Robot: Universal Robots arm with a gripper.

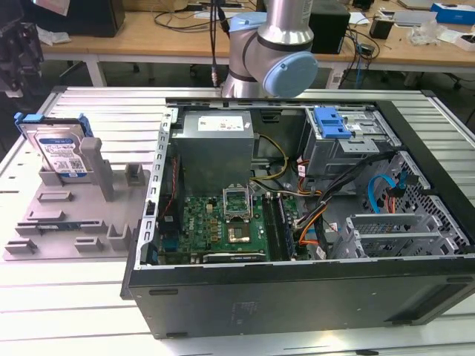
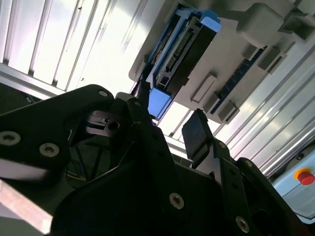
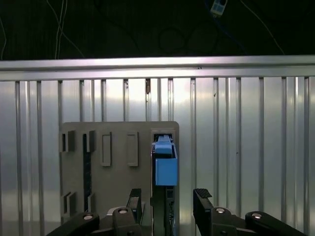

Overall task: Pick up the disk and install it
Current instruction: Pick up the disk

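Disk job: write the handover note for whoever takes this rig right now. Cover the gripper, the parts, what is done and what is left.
Gripper: open and holding nothing. In the first wrist view it faces the disk, with a finger lined up to either side of the disk's edge, clear of it.
Disk: stands on edge in the grey fixture tray, at the exterior view's left of the open computer case.
Done: nothing that shows; the disk sits in the tray.
Left: the disk is not yet gripped, lifted or installed in the case.
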